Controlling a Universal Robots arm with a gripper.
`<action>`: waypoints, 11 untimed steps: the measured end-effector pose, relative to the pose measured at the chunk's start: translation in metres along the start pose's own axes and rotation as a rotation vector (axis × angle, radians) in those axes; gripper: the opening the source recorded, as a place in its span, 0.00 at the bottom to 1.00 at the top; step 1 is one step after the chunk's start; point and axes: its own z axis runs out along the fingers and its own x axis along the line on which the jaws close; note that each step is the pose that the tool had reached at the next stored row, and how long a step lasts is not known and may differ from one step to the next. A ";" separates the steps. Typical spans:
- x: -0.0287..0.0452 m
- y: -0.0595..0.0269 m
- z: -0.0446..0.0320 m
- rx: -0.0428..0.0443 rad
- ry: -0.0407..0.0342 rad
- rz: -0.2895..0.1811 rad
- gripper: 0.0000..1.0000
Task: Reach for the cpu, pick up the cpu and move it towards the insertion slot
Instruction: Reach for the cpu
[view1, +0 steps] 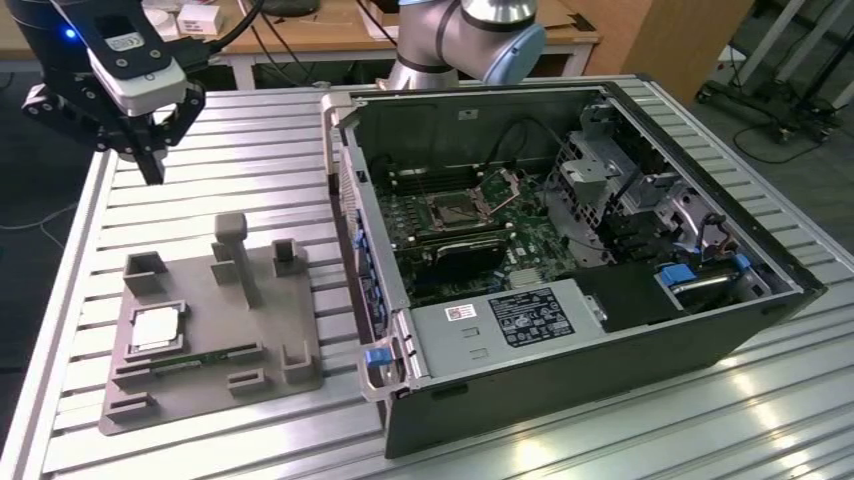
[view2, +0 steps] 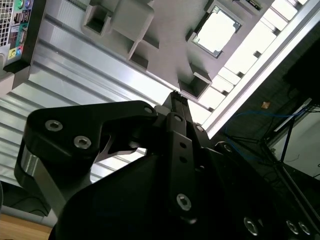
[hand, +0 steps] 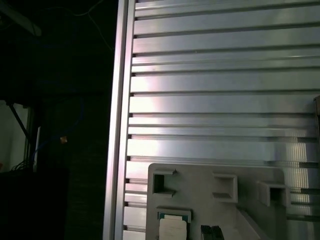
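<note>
Black gripper (view1: 151, 172) hangs over the slatted aluminium table (view1: 254, 140), fingers pinched together with nothing between them. Below it and well apart, the cpu (view1: 154, 328) lies flat in a grey fixture tray (view1: 200, 295). Farther off, toward the exterior view's right, the insertion slot (view1: 451, 210) sits inside the open computer case (view1: 574, 385).

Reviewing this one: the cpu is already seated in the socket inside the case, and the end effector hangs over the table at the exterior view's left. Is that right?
Not quite. The cpu is not in the socket. The exterior view shows it lying in the grey tray on the table. The end effector does hang over the table at the exterior view's left.
</note>
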 end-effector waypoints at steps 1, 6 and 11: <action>0.0012 0.0000 0.0000 0.0000 0.0000 0.000 0.11; 0.0071 0.0001 0.0003 -0.0001 0.0000 0.000 0.11; 0.0109 0.0001 0.0006 -0.0001 -0.0001 0.000 0.11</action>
